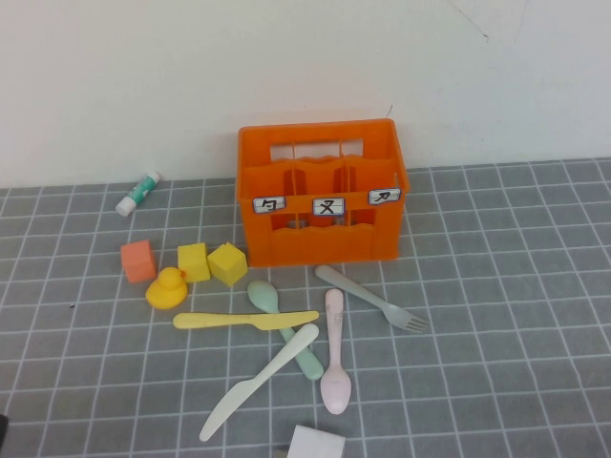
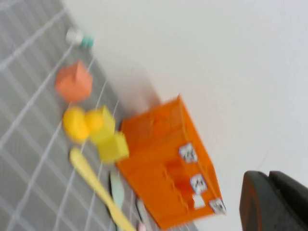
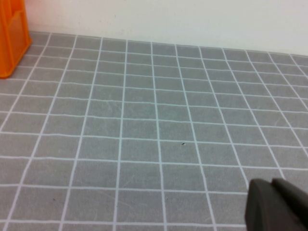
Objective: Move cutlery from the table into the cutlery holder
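Observation:
The orange cutlery holder (image 1: 320, 196) stands upright near the back wall on the grey grid table (image 1: 496, 315). In front of it lie a yellow knife (image 1: 243, 321), a white knife (image 1: 258, 382), a mint-green spoon (image 1: 263, 296), a pink spoon (image 1: 334, 358) and a grey fork (image 1: 372, 299). The white knife and yellow knife cross over the mint spoon. My left gripper (image 2: 268, 179) is shut and empty, well away from the holder (image 2: 166, 168) and yellow knife (image 2: 96, 187). My right gripper (image 3: 271, 185) is shut and empty over bare table (image 3: 154, 120), with the holder's corner (image 3: 12, 36) far off. Neither gripper shows in the high view.
Left of the holder sit an orange block (image 1: 138, 260), two yellow blocks (image 1: 193, 261) (image 1: 227, 263) and a yellow rubber duck (image 1: 167, 288). A small green tube with white ends lies by the wall. A white box (image 1: 315, 444) is at the front edge.

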`<action>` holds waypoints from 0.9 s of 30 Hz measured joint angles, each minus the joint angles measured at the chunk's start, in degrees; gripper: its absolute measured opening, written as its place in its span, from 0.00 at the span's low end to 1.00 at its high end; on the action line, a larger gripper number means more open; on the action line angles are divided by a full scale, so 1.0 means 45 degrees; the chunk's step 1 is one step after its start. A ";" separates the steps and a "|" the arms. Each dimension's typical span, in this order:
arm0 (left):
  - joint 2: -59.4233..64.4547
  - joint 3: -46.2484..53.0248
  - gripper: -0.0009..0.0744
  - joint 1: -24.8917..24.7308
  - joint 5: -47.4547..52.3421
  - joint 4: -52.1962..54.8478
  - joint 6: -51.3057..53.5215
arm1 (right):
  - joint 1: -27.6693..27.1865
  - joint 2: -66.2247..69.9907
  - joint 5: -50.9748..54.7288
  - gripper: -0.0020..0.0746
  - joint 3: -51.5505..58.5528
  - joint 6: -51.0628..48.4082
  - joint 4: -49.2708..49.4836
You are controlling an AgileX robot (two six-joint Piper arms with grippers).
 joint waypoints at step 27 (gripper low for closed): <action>1.1703 -1.1004 0.04 -0.0600 0.9693 0.4122 1.3482 | 0.0000 0.0000 0.0000 0.02 0.0000 0.0000 0.0000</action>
